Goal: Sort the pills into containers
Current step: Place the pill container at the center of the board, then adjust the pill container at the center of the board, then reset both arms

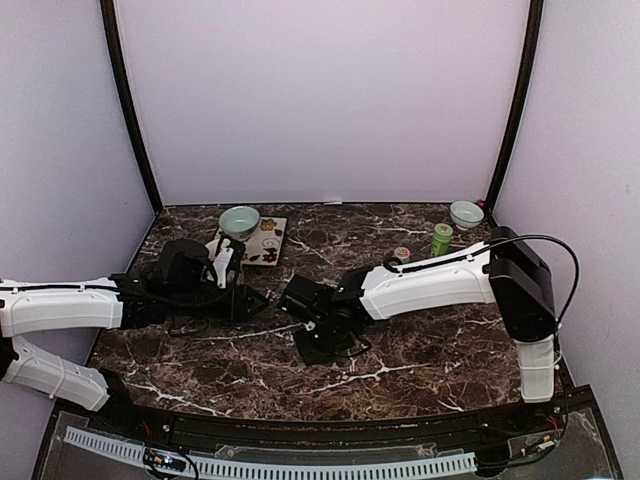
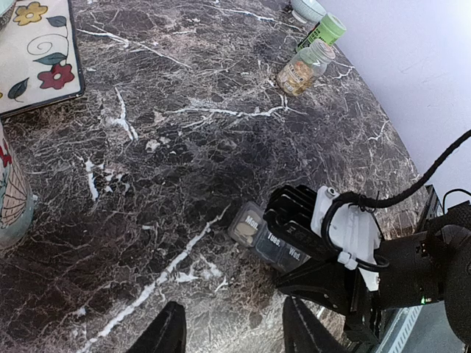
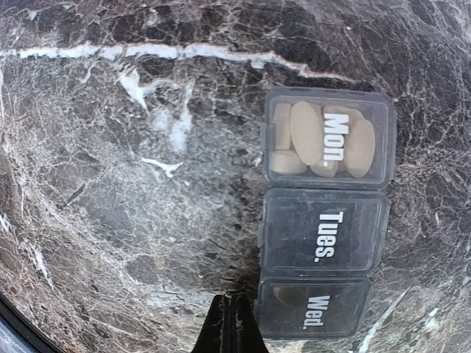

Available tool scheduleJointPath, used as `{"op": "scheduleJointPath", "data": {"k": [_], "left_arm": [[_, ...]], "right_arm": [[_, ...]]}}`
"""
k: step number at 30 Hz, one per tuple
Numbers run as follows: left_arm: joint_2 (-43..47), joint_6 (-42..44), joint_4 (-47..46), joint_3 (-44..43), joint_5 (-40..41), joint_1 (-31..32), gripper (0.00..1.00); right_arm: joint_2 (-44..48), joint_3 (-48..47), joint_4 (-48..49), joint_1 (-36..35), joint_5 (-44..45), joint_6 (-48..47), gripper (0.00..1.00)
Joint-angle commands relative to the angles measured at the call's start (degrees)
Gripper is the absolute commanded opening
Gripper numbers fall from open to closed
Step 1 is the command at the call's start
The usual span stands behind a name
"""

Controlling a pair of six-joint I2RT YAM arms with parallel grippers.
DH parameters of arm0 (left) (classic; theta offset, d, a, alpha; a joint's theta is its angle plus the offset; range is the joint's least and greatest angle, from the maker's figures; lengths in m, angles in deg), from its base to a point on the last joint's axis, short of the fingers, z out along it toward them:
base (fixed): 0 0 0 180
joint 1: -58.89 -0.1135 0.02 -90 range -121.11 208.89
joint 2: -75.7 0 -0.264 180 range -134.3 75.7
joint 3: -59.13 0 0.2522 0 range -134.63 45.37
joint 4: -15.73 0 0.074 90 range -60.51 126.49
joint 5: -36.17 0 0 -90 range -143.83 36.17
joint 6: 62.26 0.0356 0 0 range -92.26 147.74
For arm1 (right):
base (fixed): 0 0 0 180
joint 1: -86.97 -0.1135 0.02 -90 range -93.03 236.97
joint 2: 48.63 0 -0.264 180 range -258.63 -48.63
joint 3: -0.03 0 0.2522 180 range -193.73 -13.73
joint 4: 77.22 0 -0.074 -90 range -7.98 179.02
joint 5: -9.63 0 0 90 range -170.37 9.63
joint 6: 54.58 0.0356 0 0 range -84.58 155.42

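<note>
The right gripper (image 3: 229, 309), fingers pressed together, hangs just beside the Wed. end of the containers (image 3: 324, 213), and its arm covers that end from above. Bare table (image 2: 169, 191) lies open between the left gripper (image 2: 234, 327) and the Mon. end. The jar (image 2: 303, 68), green bottle (image 2: 324, 29), teal bowl (image 1: 240, 220) and tray (image 1: 265, 242) stand well back, seemingly out of any path.
</note>
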Motion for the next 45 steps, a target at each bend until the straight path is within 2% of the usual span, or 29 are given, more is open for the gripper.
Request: {"op": "scheduleJointPath", "data": {"k": [1,19,30,34,38,41,45], "left_arm": [[1.12,0.64,0.61,-0.8,0.43,0.23,0.48],[2.9,-1.5,1.03,0.68,0.42,0.29,0.48],[4.96,-2.27,1.68,0.51,1.84,0.22,0.48],[7.0,-1.72,2.56,-1.51,5.58,0.22,0.48],[9.42,1.79,4.24,-5.09,13.72,-0.21,0.49],[9.91,5.45,4.9,-8.35,17.75,-2.24,0.51],[8.82,8.76,5.43,-12.49,17.75,-8.2,0.51]], "right_arm": [[0.43,1.24,-0.66,1.03,1.57,0.69,0.0],[2.1,3.92,-0.13,5.49,4.13,-1.88,0.0],[6.01,4.19,-2.35,3.34,3.65,-1.89,0.0],[12.05,4.54,-4.91,1.5,6.14,-0.12,0.16],[18.59,4.06,-8.31,1.74,12.65,2.18,0.32],[22.97,3.16,-10.42,3.5,17.93,2.67,0.39],[27.02,4.14,-13.0,8.97,24.75,1.26,0.46]]}}
